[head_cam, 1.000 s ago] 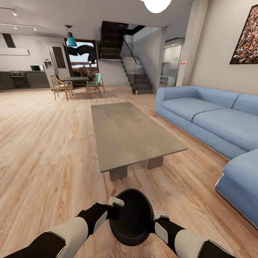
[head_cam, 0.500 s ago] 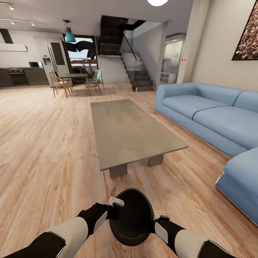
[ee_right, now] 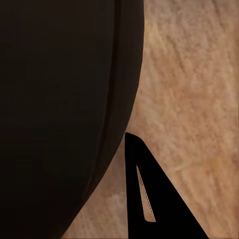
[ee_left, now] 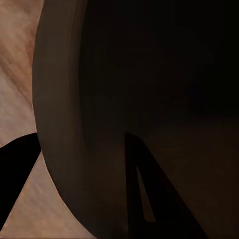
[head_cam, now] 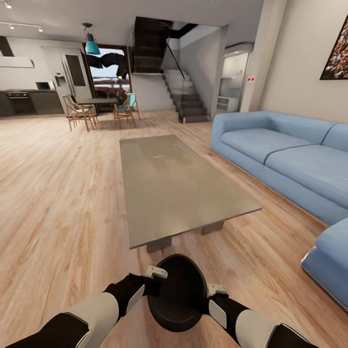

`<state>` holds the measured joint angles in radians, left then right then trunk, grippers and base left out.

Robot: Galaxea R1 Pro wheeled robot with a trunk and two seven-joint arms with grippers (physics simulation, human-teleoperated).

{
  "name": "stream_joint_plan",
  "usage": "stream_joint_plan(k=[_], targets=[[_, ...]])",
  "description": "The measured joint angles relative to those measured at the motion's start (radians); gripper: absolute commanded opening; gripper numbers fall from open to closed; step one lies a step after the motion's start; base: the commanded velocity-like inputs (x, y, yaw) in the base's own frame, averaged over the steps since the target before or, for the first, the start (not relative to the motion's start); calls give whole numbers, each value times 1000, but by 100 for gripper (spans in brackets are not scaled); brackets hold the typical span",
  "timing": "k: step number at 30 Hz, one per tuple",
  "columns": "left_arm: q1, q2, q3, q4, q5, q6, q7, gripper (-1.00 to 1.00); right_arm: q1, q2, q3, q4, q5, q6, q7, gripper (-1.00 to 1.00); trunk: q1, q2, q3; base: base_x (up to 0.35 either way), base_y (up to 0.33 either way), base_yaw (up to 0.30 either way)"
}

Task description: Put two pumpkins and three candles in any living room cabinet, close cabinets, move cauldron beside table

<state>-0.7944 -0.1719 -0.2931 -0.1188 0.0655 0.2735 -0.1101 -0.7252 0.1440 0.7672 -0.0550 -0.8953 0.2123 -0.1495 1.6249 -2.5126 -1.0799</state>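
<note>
Nearest the robot, the black cauldron (head_cam: 176, 292) is gripped at its rim, left hand (head_cam: 155, 279) on its left side, right hand (head_cam: 212, 296) on its right. Just beyond lies the grey tabletop (head_cam: 174, 186); a blue sofa (head_cam: 285, 166) stands right.

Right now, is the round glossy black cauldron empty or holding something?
Empty: the head view looks into the cauldron's wide mouth and shows only bare dark interior.

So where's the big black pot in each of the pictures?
Head view: the cauldron sits low in the middle, held between both arms, just short of the table.
Left wrist view: its dark wall takes up most of the picture.
Right wrist view: its dark wall covers one side.
Shared landmark: the wood floor beside it.
</note>
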Motion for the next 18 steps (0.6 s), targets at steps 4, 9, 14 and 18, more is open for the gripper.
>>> stream_joint_plan(k=[4,9,14,18], targets=[[0,0,0,0,0,0,0,-100,0,0,0,0,0,0,0,-100,0,0,-6,128,0,0],[0,0,1,0,-1,0,0,-100,0,0,0,0,0,0,0,-100,1,0,-14,11,0,0],[0,0,1,0,-1,0,0,-100,0,0,0,0,0,0,0,-100,1,0,-21,1,0,0],[0,0,1,0,-1,0,0,-100,0,0,0,0,0,0,0,-100,1,0,-28,0,0,0]])
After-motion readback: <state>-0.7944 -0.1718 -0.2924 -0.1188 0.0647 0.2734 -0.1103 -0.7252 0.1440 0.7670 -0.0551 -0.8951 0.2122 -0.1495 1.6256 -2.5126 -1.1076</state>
